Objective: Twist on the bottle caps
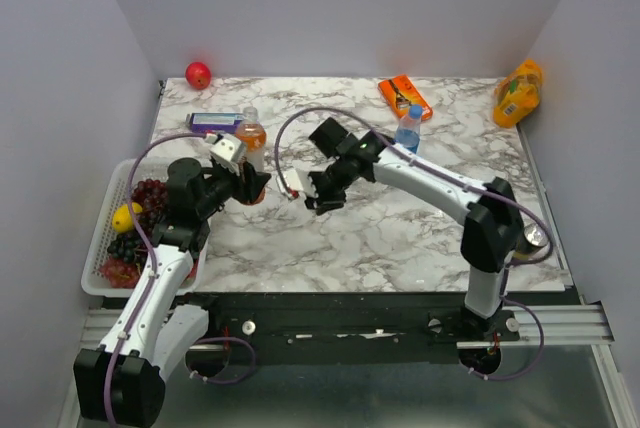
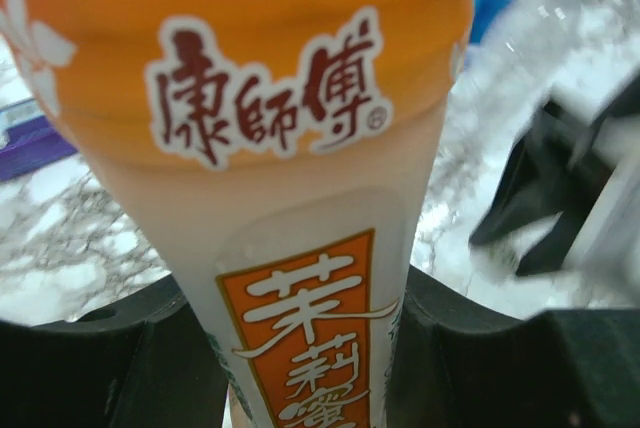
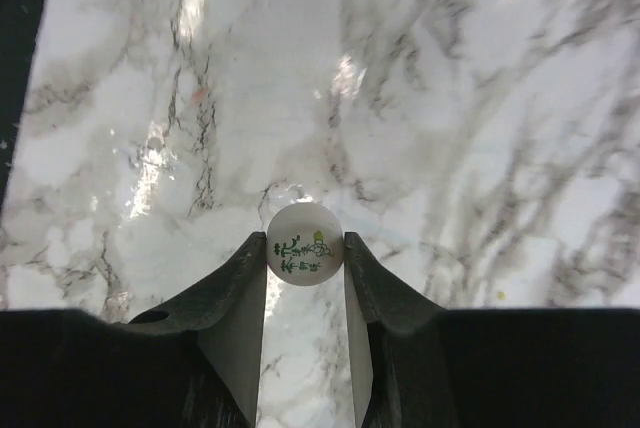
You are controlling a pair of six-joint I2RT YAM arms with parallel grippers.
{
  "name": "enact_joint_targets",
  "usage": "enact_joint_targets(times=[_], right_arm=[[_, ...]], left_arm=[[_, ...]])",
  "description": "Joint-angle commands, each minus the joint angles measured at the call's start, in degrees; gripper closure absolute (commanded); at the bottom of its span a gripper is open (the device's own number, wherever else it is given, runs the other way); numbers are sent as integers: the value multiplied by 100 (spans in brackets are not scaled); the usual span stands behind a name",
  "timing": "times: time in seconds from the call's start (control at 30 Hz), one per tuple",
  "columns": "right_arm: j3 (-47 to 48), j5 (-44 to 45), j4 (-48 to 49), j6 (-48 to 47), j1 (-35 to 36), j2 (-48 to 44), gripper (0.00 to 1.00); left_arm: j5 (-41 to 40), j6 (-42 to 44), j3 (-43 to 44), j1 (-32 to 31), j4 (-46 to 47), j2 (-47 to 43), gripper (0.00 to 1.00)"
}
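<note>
My left gripper (image 1: 252, 186) is shut on the lower body of the bottle with orange liquid (image 1: 250, 134), which is held upright in the air over the table's left. In the left wrist view the bottle (image 2: 290, 148) fills the frame between my dark fingers (image 2: 120, 358). My right gripper (image 1: 314, 196) hovers over the table's middle, to the right of that bottle. It is shut on a whitish cap (image 3: 305, 242) with green print, held at the fingertips. The blue-labelled bottle (image 1: 408, 128) stands behind the right arm with a blue cap on it. The all-clear bottle is not in view.
A white basket (image 1: 100, 248) of fruit sits at the left edge. A red apple (image 1: 198, 74) and a purple box (image 1: 215, 121) lie at the back left. An orange box (image 1: 405, 96) and a yellow-orange pouch (image 1: 518, 93) are at the back right. A dark can (image 1: 535, 238) stands by the right arm.
</note>
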Motion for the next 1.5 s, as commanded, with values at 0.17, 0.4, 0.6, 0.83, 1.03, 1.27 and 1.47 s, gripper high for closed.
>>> enact_joint_targets(times=[0.17, 0.4, 0.6, 0.83, 1.03, 1.27, 1.47], right_arm=[[1443, -1300, -1621, 932, -903, -1498, 65], [2454, -1784, -3072, 536, -1116, -1771, 64], [2518, -1811, -3547, 45, -852, -1938, 63], [2518, -1407, -3750, -473, -255, -1956, 61], [2157, -1038, -3741, -764, 36, -2000, 61], [2139, -888, -3750, -808, 53, -1860, 61], [2341, -800, -3750, -835, 88, -1675, 61]], left_arm=[[1083, 1824, -842, -1334, 940, -96, 100], [706, 1859, -1686, -2450, 2477, 61, 100], [442, 1842, -2231, -3023, 3637, 342, 100], [371, 1622, -2303, -3349, 4264, 852, 100], [292, 1412, -2162, -3376, 4492, 1055, 100], [266, 1341, -2197, -3384, 4536, 1055, 100], [301, 1402, -2206, -3419, 4528, 1072, 100]])
